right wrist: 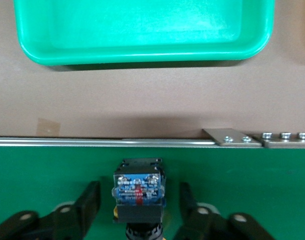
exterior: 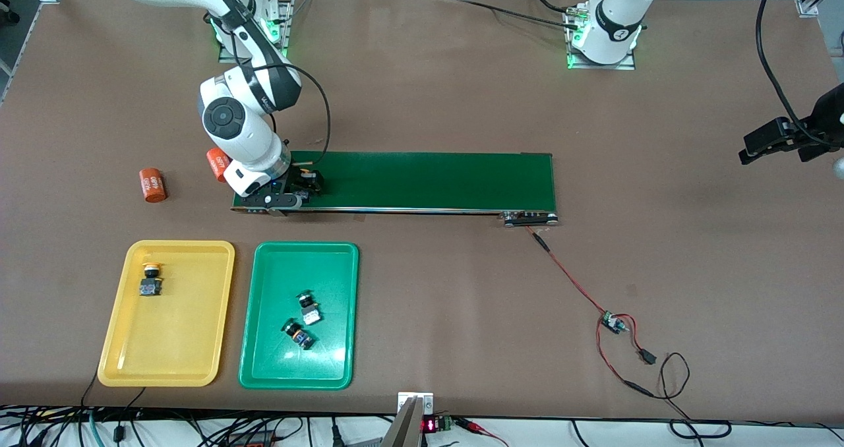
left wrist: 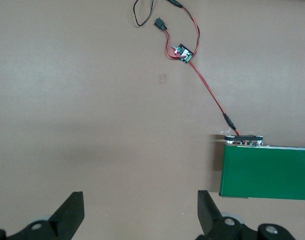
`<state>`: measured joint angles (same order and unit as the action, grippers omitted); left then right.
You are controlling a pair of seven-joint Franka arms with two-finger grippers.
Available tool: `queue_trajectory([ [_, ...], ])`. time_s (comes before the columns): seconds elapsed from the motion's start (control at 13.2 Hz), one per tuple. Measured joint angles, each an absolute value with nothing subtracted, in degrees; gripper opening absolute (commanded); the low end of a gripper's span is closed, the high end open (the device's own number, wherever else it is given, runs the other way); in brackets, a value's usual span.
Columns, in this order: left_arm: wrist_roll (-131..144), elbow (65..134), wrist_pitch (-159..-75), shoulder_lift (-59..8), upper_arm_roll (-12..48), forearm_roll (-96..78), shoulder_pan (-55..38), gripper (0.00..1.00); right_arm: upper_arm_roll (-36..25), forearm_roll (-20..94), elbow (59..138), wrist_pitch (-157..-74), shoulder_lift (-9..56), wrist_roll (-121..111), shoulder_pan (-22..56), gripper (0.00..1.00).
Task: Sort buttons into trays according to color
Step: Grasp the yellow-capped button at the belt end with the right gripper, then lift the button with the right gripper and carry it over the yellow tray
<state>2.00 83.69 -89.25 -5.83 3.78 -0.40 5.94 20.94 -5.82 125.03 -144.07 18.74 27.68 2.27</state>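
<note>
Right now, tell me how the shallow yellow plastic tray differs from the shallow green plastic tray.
The yellow plastic tray holds one push-button switch with a yellow-orange cap; the green plastic tray holds two switches. The yellow tray lies toward the right arm's end of the table, and the green tray sits beside it, nearer the table's middle. Both are rectangular with rounded corners, look the same size, and lie nearer the front camera than the conveyor belt.

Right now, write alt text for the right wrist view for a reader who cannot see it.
The right end effector straddles a button lying on its side on the green conveyor belt, its fingers apart on either side and not yet touching it. Past the belt's metal rail lies brown table, then the rim of the green tray.
</note>
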Motion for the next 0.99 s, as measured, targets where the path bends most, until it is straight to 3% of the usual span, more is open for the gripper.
queue_trajectory([
  [0.3,2.00,83.69,-89.25,-5.83,3.78,-0.40,5.94,1.00,20.31,-6.19,125.00,-144.26,19.06,27.67,2.26,0.09],
  [0.68,2.00,83.69,-89.25,-5.83,3.78,-0.40,5.94,1.00,18.87,-6.65,122.48,-142.57,18.95,26.89,2.19,0.06],
  [0.99,2.00,83.69,-89.25,-5.83,3.77,-0.40,5.94,1.00,17.89,-6.74,110.65,-125.70,17.49,17.38,-1.07,0.06],
])
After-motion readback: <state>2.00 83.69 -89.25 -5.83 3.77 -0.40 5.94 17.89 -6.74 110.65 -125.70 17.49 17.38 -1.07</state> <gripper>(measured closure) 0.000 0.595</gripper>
